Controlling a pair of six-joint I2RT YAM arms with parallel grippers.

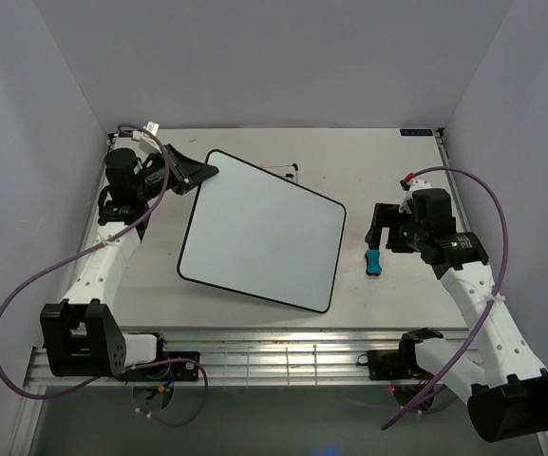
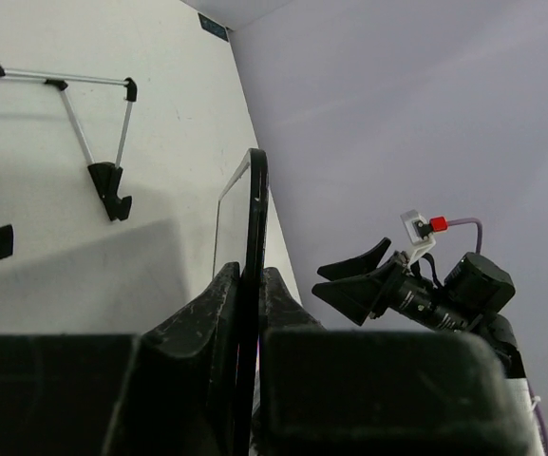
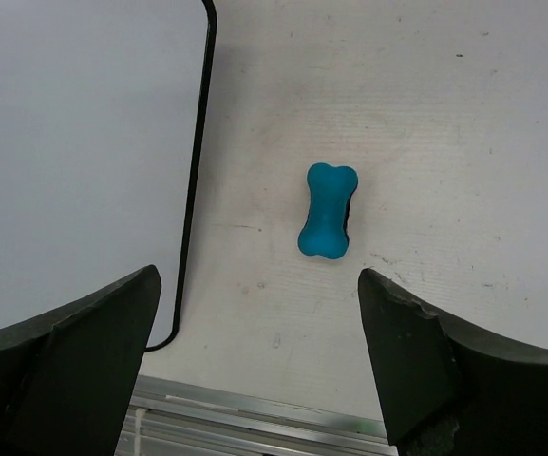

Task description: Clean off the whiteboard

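The whiteboard [image 1: 259, 242] is seen at the centre of the surface [image 1: 378, 161], its face apparently blank. Its corner at 10 o'clock is clamped by the left claw [image 1: 200, 175]. At 3 o'clock, the right claw [image 1: 380, 233] is held spread wide above a blue bone-shaped eraser [image 3: 328, 210].

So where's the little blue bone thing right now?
In the top view, the blue eraser lies on the table on the right side, just past the whiteboard's right edge, beneath the open right gripper.
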